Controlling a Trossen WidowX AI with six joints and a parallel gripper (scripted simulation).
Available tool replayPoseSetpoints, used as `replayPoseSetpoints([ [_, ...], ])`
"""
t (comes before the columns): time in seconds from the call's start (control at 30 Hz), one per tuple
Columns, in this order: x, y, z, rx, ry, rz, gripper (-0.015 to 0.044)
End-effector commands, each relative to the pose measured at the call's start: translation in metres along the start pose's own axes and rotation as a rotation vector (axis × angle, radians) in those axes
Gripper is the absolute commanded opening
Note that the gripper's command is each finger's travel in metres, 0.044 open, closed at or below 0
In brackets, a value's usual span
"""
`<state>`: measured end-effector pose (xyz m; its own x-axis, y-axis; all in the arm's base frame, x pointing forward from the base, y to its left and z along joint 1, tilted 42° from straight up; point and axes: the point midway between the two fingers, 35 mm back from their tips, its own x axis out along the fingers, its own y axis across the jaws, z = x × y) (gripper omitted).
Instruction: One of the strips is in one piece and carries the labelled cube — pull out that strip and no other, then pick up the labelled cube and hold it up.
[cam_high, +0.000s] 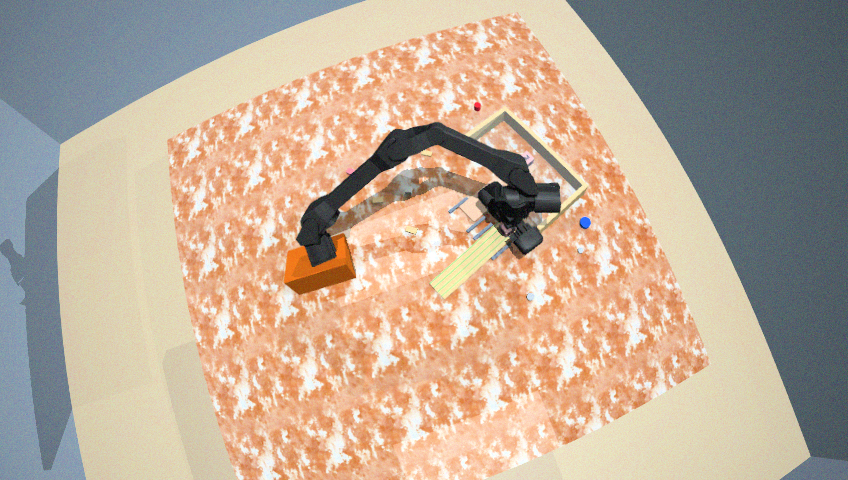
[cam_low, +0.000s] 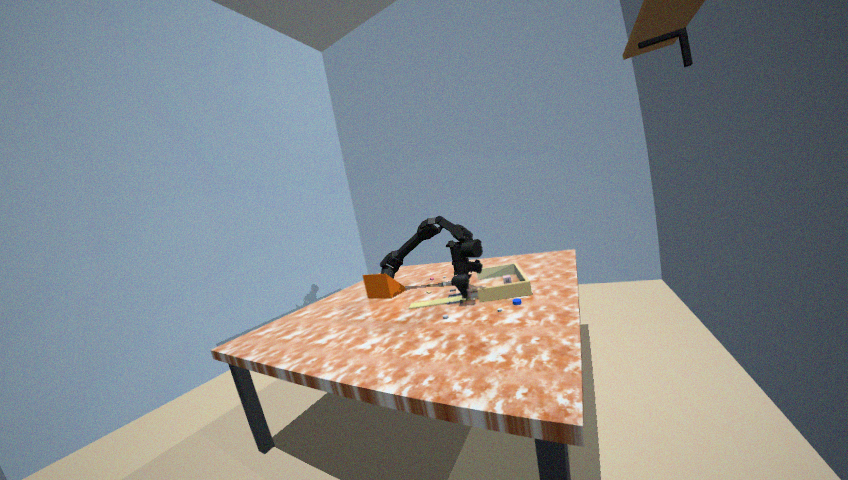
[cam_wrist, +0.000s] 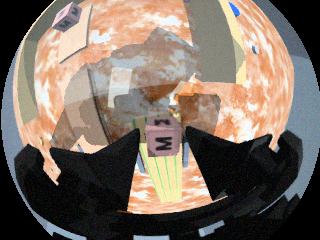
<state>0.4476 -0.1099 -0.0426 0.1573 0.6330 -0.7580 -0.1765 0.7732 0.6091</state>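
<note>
Hovering half-open, the gripper (cam_high: 507, 227) (cam_low: 466, 300) (cam_wrist: 163, 131) straddles the M-labelled cube (cam_wrist: 163, 142) without gripping it, over the yellow strips (cam_high: 467, 264) (cam_low: 433, 303) (cam_wrist: 167, 181). Closing off-centre could tip it, imo; fingertips too low might drag the wrong strip.
</note>
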Motion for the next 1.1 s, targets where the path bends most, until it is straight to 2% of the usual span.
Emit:
replayPoseSetpoints([
  [0.0, 0.003, 0.001, -0.001, 0.006, 0.002, 0.008, 0.025],
  [0.03, 0.003, 0.001, -0.001, 0.006, 0.002, 0.008, 0.025],
  [0.13, 0.001, 0.0, 0.0, 0.0, 0.001, 0.001, 0.0171],
  [0.43, 0.001, 0.0, 0.0, 0.0, 0.001, 0.001, 0.0111],
  [0.57, 0.0, 0.001, -0.001, -0.002, 0.001, 0.0, 0.0006],
  [1.07, -0.031, 0.016, -0.04, -0.004, 0.008, -0.001, 0.0],
])
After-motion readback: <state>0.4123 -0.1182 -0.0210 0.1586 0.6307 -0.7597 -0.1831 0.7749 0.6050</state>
